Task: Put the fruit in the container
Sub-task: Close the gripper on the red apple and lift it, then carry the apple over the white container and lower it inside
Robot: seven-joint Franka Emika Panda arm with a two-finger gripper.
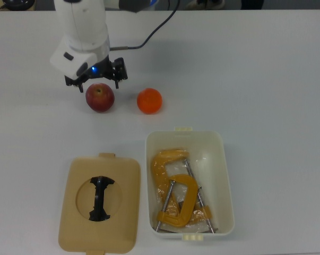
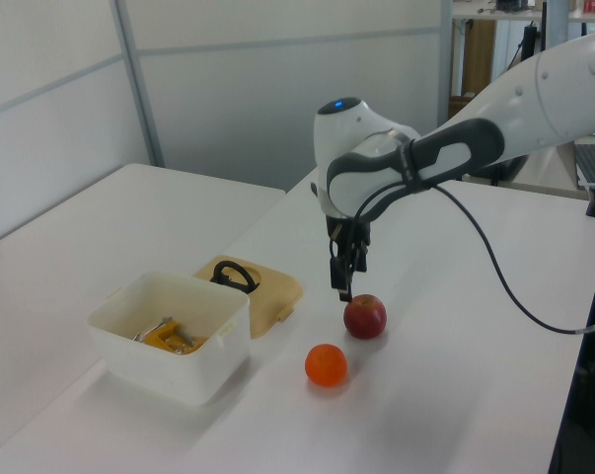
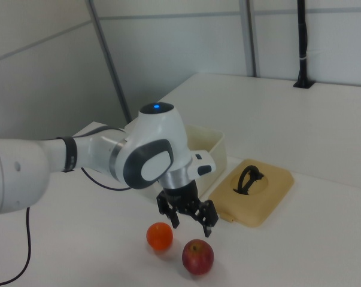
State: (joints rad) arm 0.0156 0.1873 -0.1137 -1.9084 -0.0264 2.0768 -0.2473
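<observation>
Hovering with fingers spread apart just above the apple (image 1: 100, 97), at about 11 o'clock from the container (image 1: 222, 159) in the top view, the gripper (image 1: 97, 78) risks nudging the round fruit toward the orange (image 1: 149, 101) if one fingertip lands off-centre.

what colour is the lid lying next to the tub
Tan, with a black handle in its middle; the lid shows best in the top view.
</observation>
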